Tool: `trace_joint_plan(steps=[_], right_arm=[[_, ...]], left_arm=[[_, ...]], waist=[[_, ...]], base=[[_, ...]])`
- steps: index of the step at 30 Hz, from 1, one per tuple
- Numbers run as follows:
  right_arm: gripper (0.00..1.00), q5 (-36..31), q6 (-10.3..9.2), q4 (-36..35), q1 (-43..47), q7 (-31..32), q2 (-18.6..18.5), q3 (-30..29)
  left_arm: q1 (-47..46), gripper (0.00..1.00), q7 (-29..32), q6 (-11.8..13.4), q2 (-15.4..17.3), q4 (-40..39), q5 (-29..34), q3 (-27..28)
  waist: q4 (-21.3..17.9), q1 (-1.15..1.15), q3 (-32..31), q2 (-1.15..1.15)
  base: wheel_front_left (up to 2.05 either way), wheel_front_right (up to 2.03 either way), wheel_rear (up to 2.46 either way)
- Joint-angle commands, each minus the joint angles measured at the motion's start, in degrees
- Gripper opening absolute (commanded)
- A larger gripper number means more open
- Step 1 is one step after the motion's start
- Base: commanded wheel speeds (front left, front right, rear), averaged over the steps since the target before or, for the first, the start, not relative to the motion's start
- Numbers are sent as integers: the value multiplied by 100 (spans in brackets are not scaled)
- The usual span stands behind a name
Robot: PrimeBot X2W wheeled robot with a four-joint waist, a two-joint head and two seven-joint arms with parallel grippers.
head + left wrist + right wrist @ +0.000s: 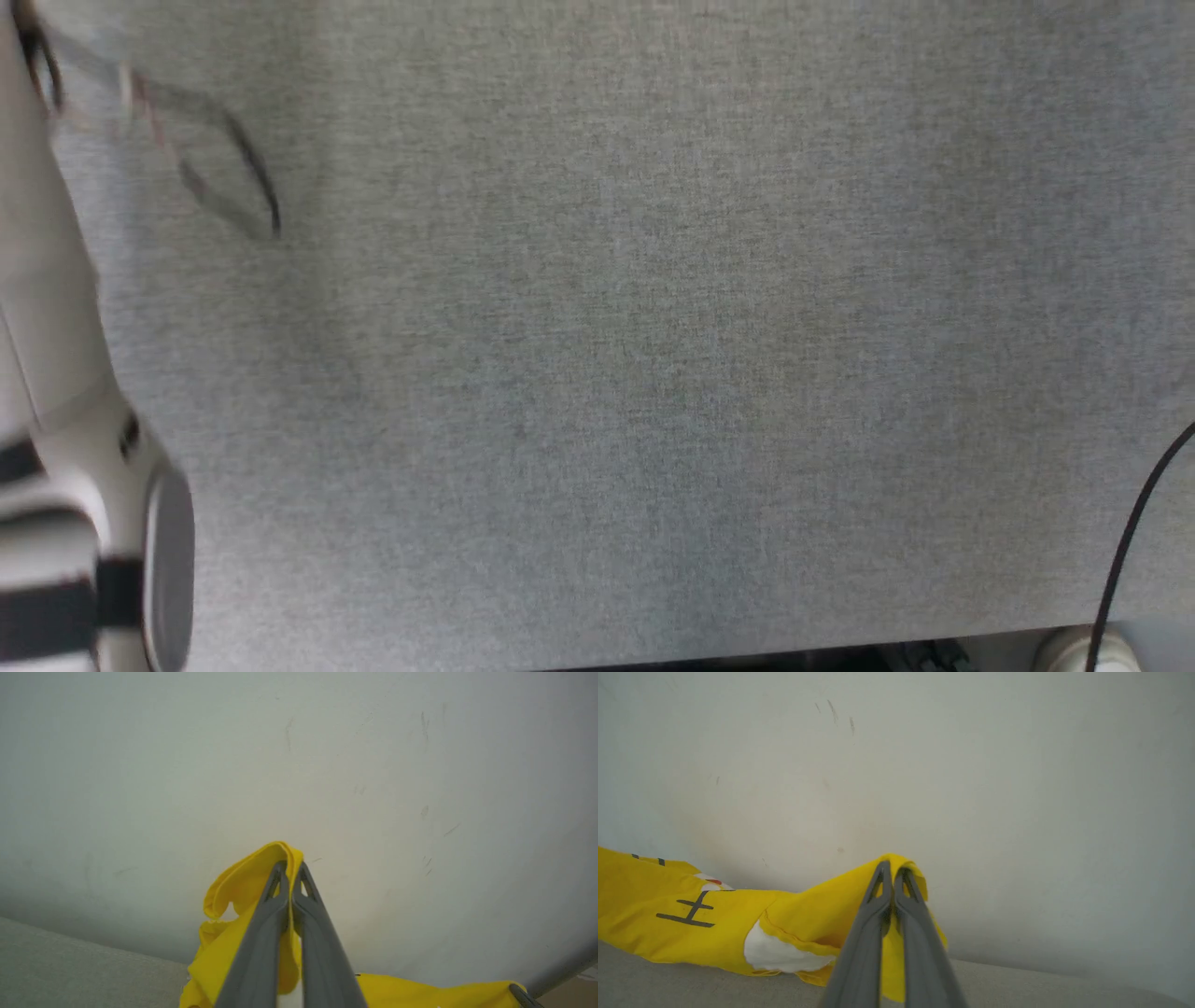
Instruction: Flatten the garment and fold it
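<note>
The left gripper (pixel 290 865) and right gripper (pixel 893 865), jaws clamped on the garment (pixel 714 905), hold it strung between them above the bench (pixel 1041 982).

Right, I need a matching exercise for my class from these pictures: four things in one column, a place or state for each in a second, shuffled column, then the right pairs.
Things
1. bright yellow cotton T-shirt
2. left claw, two long dark grey fingers
3. thin black cable
4. grey woven cloth surface

Places and states
A. curves up the head view's lower right corner
B. lies flat beneath the head camera
C. held at two spots, one of them by the right claw
D. shut on a yellow fold

Pairs: 1-C, 2-D, 3-A, 4-B
</note>
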Motion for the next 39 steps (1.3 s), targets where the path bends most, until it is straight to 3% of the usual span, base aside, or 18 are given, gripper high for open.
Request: trace_joint_plan(steps=[1, 7, 13, 18, 25, 30, 39], right_arm=[[0, 242, -6, -308, 483, 112, -130, -32], [0, 792, -6, -1294, 2114, 394, -197, -303], [0, 1089, -6, -2139, 3885, 611, 80, -867], [0, 1271, -6, -2647, 5215, 876, 427, -1287], [0, 1656, -6, -3129, 6746, 1434, 699, -1608], [0, 1982, -6, -3375, 7761, 1948, 743, -1648], [0, 2204, -6, -3604, 9243, 3220, 730, -1820]], left_arm=[[487, 0, 80, 30, 107, -294, -39, 44], [2222, 0, 210, 50, 234, -1228, 26, 24], [4116, 0, 115, 92, 110, -1915, 154, -158], [5458, 0, 80, 98, 92, -1900, 175, -221], [6631, 0, 180, 0, -48, -1716, -202, -222], [7385, 0, 422, -68, 22, -1750, -476, -179], [8638, 0, 961, 32, 199, -1961, -671, -272]], waist=[[69, 1, -250, 0], [8, 1, -756, 0], [24, 1, -1369, 0], [61, 1, -1858, 0], [191, 1, -2446, 0], [242, 1, -2857, 0], [269, 1, -3565, 0]], base=[[0, 0, 0], [0, 0, 0], [0, 0, 0], [0, 0, 0], [0, 0, 0], [0, 0, 0], [0, 0, 0]])
